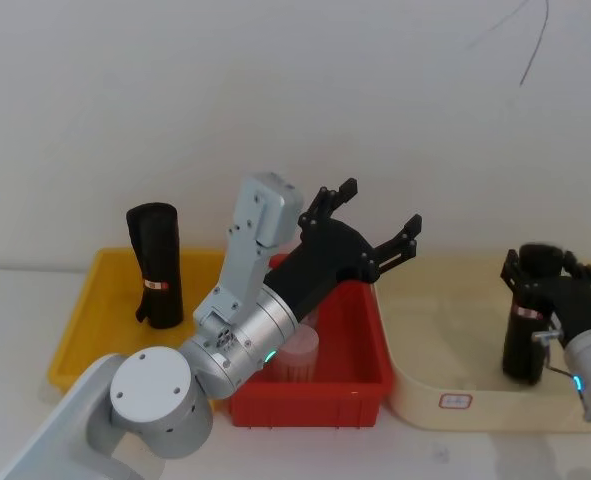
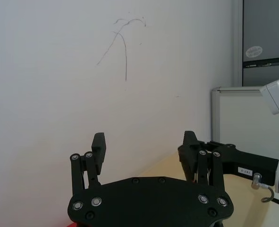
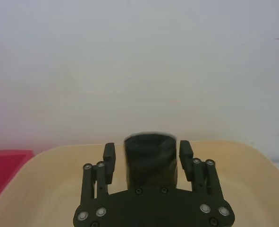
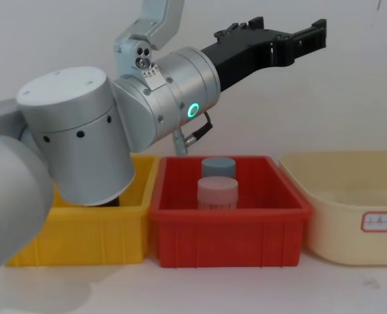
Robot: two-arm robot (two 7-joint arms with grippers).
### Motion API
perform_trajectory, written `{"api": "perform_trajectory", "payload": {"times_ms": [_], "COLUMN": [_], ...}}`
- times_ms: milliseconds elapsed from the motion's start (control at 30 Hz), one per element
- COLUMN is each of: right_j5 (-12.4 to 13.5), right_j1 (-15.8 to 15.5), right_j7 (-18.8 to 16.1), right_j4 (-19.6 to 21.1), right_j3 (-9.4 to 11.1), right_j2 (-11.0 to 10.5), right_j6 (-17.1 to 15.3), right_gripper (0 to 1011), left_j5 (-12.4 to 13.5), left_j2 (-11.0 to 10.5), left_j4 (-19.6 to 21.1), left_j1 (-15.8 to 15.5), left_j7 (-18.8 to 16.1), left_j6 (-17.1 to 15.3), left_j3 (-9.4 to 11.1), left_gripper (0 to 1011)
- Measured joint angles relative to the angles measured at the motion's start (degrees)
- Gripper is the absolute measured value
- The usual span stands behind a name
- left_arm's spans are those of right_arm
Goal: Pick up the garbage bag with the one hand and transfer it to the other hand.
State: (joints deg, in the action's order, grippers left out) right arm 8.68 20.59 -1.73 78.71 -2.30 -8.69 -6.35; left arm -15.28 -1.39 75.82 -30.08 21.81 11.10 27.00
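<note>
Garbage bag (image 1: 520,340) stood in beige tub (image 1: 425,400): likely light, slick, squashy; take mid-height. Right gripper (image 3: 147,147) straddled it, fingers apart; left gripper (image 1: 378,207) hung spread above red bin (image 1: 370,330)

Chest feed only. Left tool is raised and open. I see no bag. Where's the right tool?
Observer: In the head view, the right tool is around the upper part of a garbage bag that stands upright in the beige tub.
Operator: Is that the only roll out there?
Observer: No. A second roll stands upright in the yellow bin. From your side, the left arm is in front of it.
</note>
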Motion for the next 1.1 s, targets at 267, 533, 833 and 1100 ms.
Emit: {"api": "perform_trajectory", "payload": {"times_ms": [267, 533, 833, 1100], "right_j5": [0.29, 1.39, 2.94, 4.15], "right_j1": [-1.2, -3.22, -5.1, -6.22], "right_j7": [-0.91, -4.12, -7.92, -11.07], "right_j4": [1.72, 5.82, 10.13, 12.91], "right_j3": [0.97, 0.78, -0.79, -3.14], "right_j2": [-0.62, -1.24, -1.69, -1.99], "right_j6": [-0.77, -1.28, -1.86, -2.37], "right_gripper": [997, 1000, 1000, 1000], "left_j5": [0.01, 1.17, 4.29, 7.62], "left_j2": [-0.01, -0.33, -1.3, -2.31], "left_j4": [0.0, 1.01, 3.73, 6.72], "left_j1": [0.0, 0.72, 2.43, 4.32], "left_j7": [0.0, -1.86, -6.18, -10.58], "left_j6": [0.0, -0.04, -0.86, -2.19], "left_j3": [-0.01, -0.62, -2.07, -3.58], "left_gripper": [1001, 1001, 1001, 1001]}}
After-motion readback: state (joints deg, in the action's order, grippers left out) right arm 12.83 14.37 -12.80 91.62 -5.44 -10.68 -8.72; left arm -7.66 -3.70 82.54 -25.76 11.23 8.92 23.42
